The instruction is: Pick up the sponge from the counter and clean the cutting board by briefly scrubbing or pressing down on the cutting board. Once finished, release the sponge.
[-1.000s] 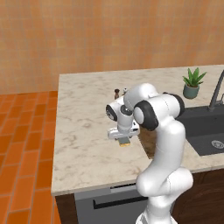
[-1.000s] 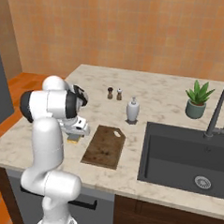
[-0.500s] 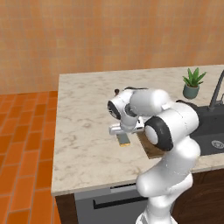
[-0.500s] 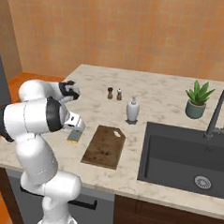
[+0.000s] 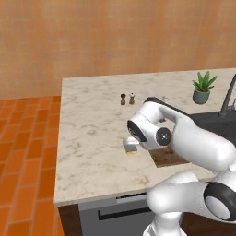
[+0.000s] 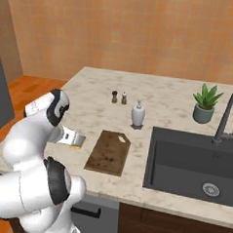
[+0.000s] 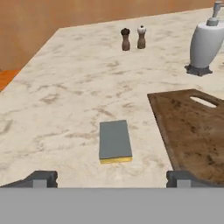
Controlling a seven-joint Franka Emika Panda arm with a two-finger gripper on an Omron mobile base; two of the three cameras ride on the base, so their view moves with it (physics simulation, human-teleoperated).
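My claw (image 7: 111, 177) hangs over the beige-white marble counter (image 7: 74, 83), fingers spread wide and holding nothing. The small grey-blue-topped yellow sponge (image 7: 114, 141) lies flat dead ahead between them, just beside the dark brown wooden cutting board (image 7: 197, 131), its long axis running away from me, parallel to the board's near edge.

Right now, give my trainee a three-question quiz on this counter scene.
1. True or false: the sponge lies on the cutting board.
2. The gripper is: A) open, B) shut on the sponge, C) shut and empty.
3. Fill in: the white soap dispenser stands past the board's ____ end.

Key: 1. False; it lies on the counter beside the board. 2. A. 3. Handle-slot.
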